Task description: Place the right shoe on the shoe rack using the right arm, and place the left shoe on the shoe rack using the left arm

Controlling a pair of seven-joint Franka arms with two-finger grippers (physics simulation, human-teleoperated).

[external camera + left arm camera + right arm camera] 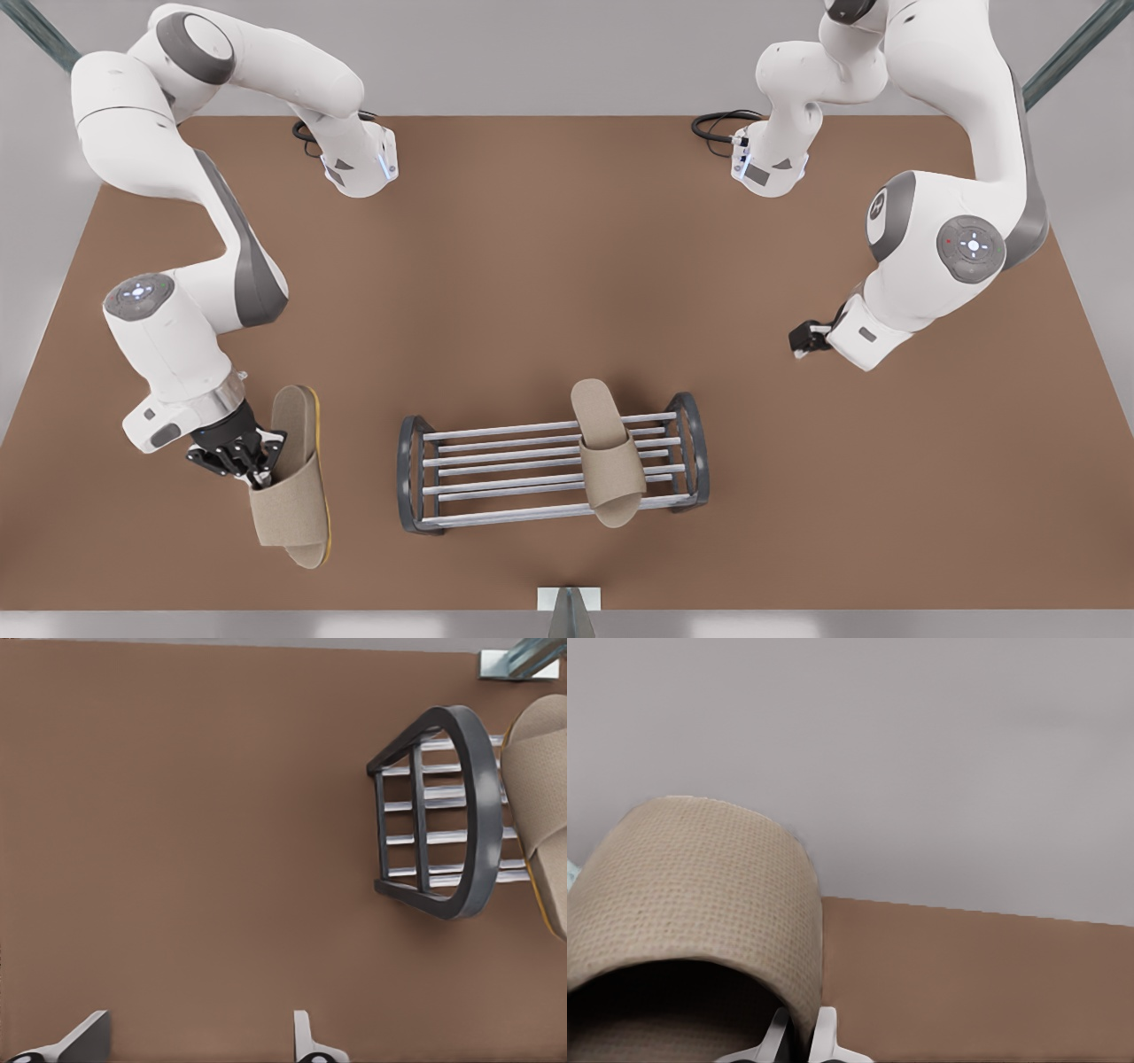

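When you look from the front, you see two white arms, two beige slippers and one rack on a brown bench (532, 292). On the front view's left, the right claw (252, 461) has its fingers pinched on the side of the right shoe's (297, 483) strap. That slipper is held up in the air, well apart from the shoe rack (416, 478). The left shoe (607, 456) lies across the rack's top bars, near the end on the front view's right. The left claw (802, 338) hangs over the bench on the front view's right, far from the rack.

From the left wrist, two grey fingers (84, 1036) of the left claw (195, 1045) stand wide apart with nothing between them. Farther off is one dark end of the rack (478, 815), with the slipper (540, 788) on its bars.

From the right wrist, the right claw (800, 1036) has two fingers (777, 1032) almost together, gripping the strap wall of the slipper (691, 877).
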